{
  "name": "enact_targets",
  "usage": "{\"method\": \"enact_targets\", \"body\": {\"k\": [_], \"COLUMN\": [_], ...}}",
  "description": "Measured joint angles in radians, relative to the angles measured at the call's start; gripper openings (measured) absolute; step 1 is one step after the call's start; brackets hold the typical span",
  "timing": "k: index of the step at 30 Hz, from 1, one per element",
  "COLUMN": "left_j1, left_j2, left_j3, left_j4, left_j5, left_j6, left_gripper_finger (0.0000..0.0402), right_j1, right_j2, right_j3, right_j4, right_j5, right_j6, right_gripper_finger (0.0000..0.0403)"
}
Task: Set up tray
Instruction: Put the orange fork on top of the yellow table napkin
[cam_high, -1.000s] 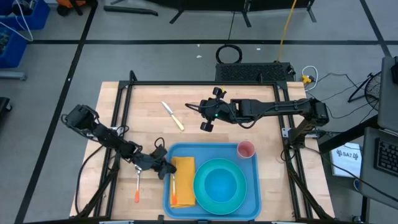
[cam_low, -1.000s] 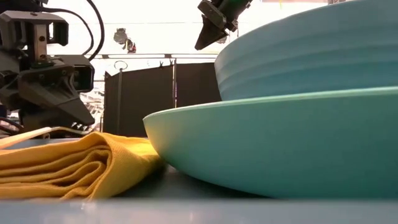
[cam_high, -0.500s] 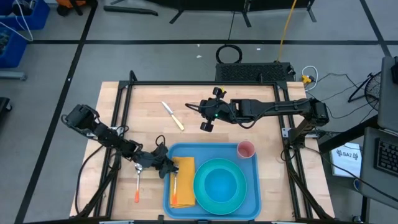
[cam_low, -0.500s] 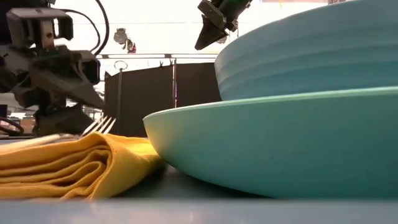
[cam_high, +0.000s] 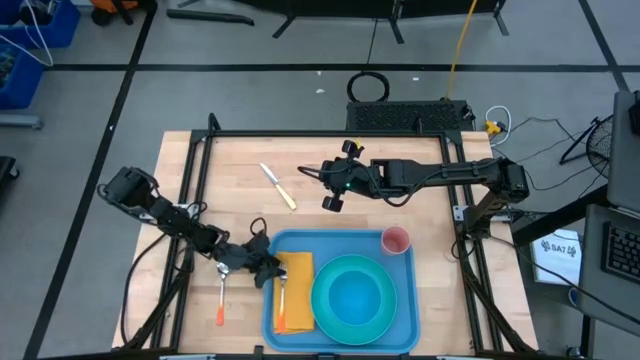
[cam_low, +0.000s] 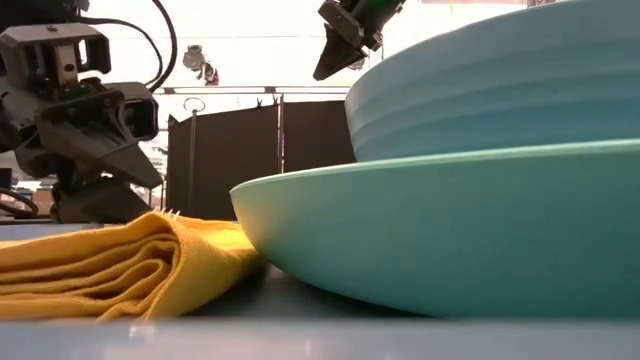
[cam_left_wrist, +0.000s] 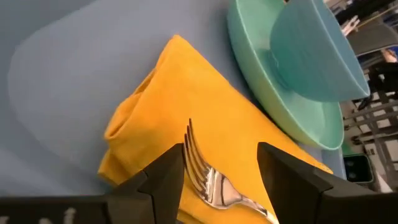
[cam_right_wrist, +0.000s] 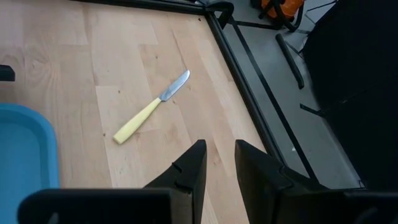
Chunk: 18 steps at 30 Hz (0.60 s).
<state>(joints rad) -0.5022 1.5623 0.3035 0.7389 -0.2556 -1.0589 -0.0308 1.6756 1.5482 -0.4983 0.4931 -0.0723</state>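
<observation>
The blue tray (cam_high: 400, 262) lies at the table's near edge. On it are a folded yellow-orange napkin (cam_high: 298, 268), a turquoise plate (cam_high: 353, 296) with a bowl on it, and a pink cup (cam_high: 396, 240). An orange-handled fork (cam_high: 281, 300) lies along the napkin, tines (cam_left_wrist: 191, 149) toward the far edge. My left gripper (cam_left_wrist: 221, 152) is open at the napkin's far left corner, a finger on either side of the fork's neck. Above the table's middle, my right gripper (cam_right_wrist: 219, 149) hangs open by a narrow gap, holding nothing.
A yellow-handled knife (cam_high: 278, 186) lies on the bare wood beyond the tray, also in the right wrist view (cam_right_wrist: 151, 107). An orange-handled utensil (cam_high: 220, 298) lies on the table left of the tray. Black frame rails (cam_high: 300, 134) border the table.
My left gripper has opened and let go of the fork, rolling a little without shifting place. The fork's tines, which stood up above the napkin half a second ago, have sunk onto the napkin.
</observation>
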Motion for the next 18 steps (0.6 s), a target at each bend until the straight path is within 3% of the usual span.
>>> {"method": "enact_targets", "body": {"k": [18], "left_j1": [0.000], "left_j2": [-0.001], "left_j3": [0.002], "left_j4": [-0.031], "left_j5": [-0.006], "left_j6": [-0.001], "left_gripper_finger": [0.0207], "right_j1": [0.000], "right_j2": [0.000], "right_j3": [0.000], "right_j4": [0.000], "right_j5": [0.000], "right_j6": [0.000], "right_gripper_finger": [0.0075]}}
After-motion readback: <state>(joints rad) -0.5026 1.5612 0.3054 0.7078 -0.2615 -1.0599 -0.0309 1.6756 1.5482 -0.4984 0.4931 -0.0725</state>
